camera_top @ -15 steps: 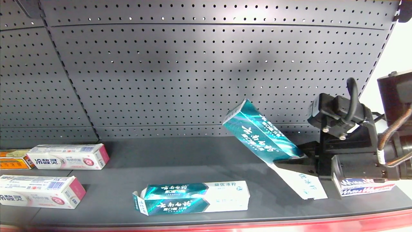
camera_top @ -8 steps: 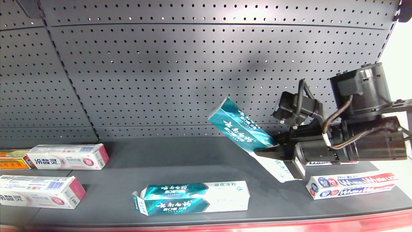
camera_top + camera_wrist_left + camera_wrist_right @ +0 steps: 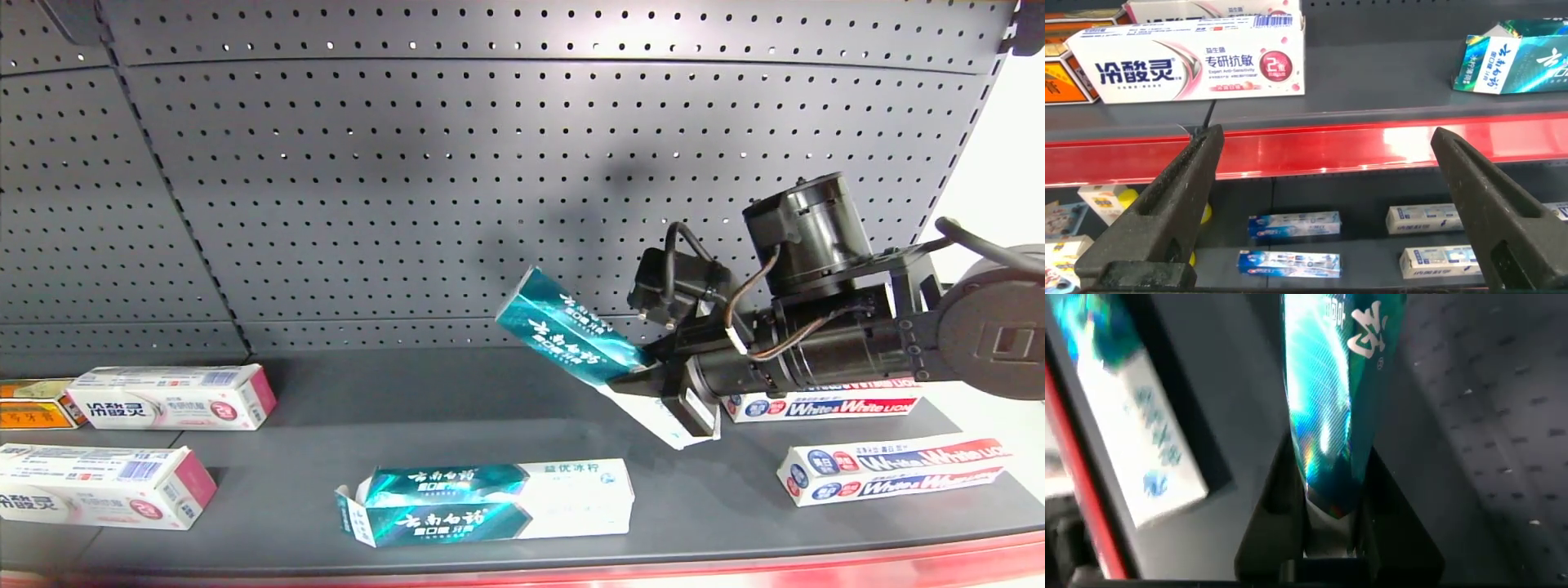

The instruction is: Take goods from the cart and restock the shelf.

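Well, at the left end of the shelf (image 3: 457,400) two pink-and-white boxes (image 3: 171,398) and an orange box (image 3: 37,406) lie flat; I leave them be; my left claw (image 3: 1327,139) hangs released, fingers spread wide with nothing between them, low in front of the red front edge (image 3: 1372,145), and I judge it needs no part in this step; toward the middle a lying teal box (image 3: 490,498) sits near the front, and I take it as my guide for alignment; above and behind it the held teal box (image 3: 571,336) is tilted, teal end raised toward the back panel (image 3: 408,204), white end low by the shelf, though I cannot tell whether that end touches; my right claw (image 3: 653,380) is clenched on it toward the white end, a finger on either side; the step in hand, as I read it, is setting it down; I would level the wrist first so the box comes parallel to the lying one, lower onto the bare stretch behind it, and loosen only once the long face rests flat, or the raised end may tip over; further right two white-and-blue boxes (image 3: 894,469) lie near the arm, the rear one just behind it, so I would back out gently along the box's own line, not sideways
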Motion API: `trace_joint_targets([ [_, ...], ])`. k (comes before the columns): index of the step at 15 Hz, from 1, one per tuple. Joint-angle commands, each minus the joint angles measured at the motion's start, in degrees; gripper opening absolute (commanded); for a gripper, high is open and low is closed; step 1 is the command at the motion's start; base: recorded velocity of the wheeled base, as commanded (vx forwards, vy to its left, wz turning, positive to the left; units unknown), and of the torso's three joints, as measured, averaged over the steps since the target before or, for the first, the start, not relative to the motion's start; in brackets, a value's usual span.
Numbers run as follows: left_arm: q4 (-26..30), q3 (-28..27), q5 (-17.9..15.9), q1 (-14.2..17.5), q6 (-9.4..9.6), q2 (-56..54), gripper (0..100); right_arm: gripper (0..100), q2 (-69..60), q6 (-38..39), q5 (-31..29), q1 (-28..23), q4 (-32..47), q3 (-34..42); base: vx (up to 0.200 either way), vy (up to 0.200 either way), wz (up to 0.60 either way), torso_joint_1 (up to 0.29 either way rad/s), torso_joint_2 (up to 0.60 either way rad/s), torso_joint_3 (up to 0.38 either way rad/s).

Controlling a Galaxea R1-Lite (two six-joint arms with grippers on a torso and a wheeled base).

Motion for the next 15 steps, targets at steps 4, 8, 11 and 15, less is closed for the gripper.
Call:
trace_joint_targets([
  [4, 0.0, 0.0, 0.0, 0.0, -0.01, 0.1, 100, 0, 3.1, -5.1, 3.8, 0.0, 5.8, -5.9, 0.0, 0.0, 0.0, 0.0, 0.0, 0.0],
  [8, 0.0, 0.0, 0.0, 0.0, -0.01, 0.1, 100, 0, 5.1, -6.4, 3.8, 0.5, 12.3, -11.2, 0.0, 0.0, 0.0, 0.0, 0.0, 0.0],
  [11, 0.0, 0.0, 0.0, 0.0, -0.01, 0.1, 100, 0, 7.3, -6.7, 3.8, 0.7, 12.6, -13.5, 0.0, 0.0, 0.0, 0.0, 0.0, 0.0],
  [15, 0.0, 0.0, 0.0, 0.0, -0.01, 0.1, 100, 0, 10.1, -6.7, 3.8, 1.4, 12.6, -16.1, 0.0, 0.0, 0.0, 0.0, 0.0, 0.0],
])
